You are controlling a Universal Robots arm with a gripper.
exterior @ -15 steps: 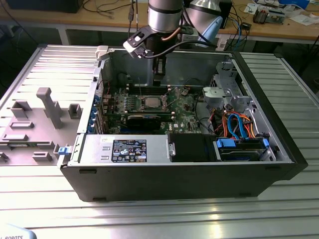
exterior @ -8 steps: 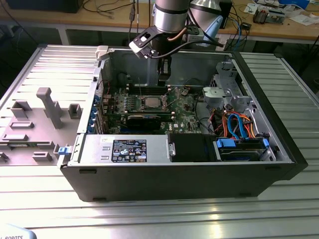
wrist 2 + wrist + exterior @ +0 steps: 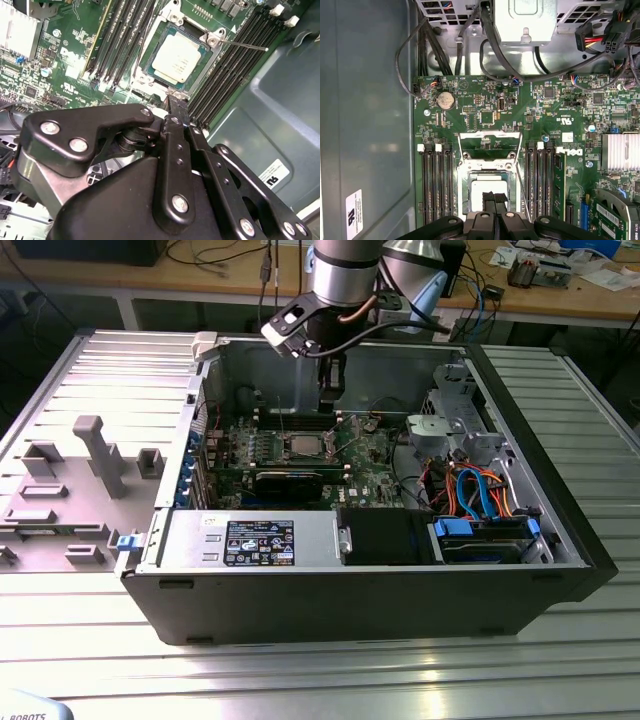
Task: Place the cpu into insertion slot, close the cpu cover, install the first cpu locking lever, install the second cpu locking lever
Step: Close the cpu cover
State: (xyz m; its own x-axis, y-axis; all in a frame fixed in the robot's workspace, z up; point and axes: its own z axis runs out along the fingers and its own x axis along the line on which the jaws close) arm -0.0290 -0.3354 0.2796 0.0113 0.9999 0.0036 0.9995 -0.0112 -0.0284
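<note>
Gripper [image 3: 176, 104] is hanging inside the pc case [image 3: 300, 590] w/ fingers pressed together, nothing btwn them, tips right by the cpu [image 3: 176, 58]. The cpu is sitting in the insertion slot [image 3: 144, 80], w/ the cpu cover [image 3: 204, 62] raised open next to it (a thin lever [image 3: 245, 46] is jutting out beside). Memory slots [image 3: 227, 65] are crowding both sides, leaving little room. The exterior view is showing blue & orange cables [image 3: 480, 490] at its right; the first wrist view is showing a coin cell [image 3: 445, 100].
</note>
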